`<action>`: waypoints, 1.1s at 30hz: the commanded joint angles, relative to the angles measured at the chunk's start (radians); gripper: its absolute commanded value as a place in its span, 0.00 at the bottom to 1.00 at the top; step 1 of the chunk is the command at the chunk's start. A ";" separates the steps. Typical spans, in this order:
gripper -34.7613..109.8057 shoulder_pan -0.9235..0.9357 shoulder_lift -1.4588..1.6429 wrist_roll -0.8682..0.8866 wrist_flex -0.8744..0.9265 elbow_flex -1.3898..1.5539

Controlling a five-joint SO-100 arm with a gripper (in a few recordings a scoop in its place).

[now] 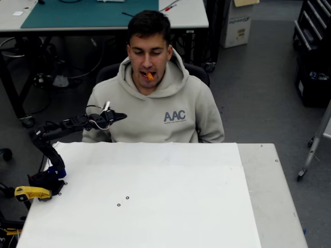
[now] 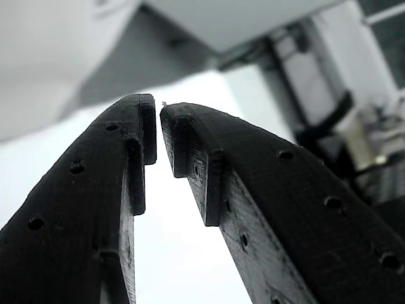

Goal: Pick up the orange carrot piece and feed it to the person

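While the person (image 1: 152, 98) sits behind the white surface (image 1: 155, 206) in the overhead view, the orange carrot piece (image 1: 149, 76) is at the person's mouth, held between the lips, with part of it sticking out. It lies up and to the right of the claw (image 1: 120, 117), well apart from it, with the hoodie's collar and shoulder between the two. Nothing touches the piece apart from the mouth.

Orientation of the piece: its long axis runs on a diagonal in the overhead view, upper left to lower right, and the exposed end points down and right, toward the surface side. It is too small here to make out any more of its shape.

Claw, overhead view: at the end of the black arm (image 1: 57, 132), hanging just past the far left edge of the surface, in front of the person's sleeve, tips pointing right. The arm's base (image 1: 47, 178) sits at the left edge of the surface beside a yellow clamp (image 1: 31, 192).

Claw, wrist view (image 2: 158, 136): the two black fingers (image 2: 253, 196) nearly meet at the tips, with a thin sliver of gap left between them and a wider gap lower down. Nothing is held between them. Behind the tips the background is blurred: pale surface, grey floor, and dark furniture at right.

Two small dark rings (image 1: 123, 201) lie on the surface near its middle.
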 commanded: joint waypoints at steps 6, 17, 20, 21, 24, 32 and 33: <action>0.22 -0.060 0.422 0.301 0.002 0.405; 0.22 -0.101 0.790 0.397 0.005 0.749; 0.22 -0.101 0.850 0.414 0.006 0.796; 0.22 -0.101 0.864 0.420 0.015 0.810; 0.22 -0.107 0.904 0.437 0.107 0.839; 0.22 -0.190 1.065 0.534 0.528 0.828; 0.22 -0.198 1.091 0.541 0.578 0.828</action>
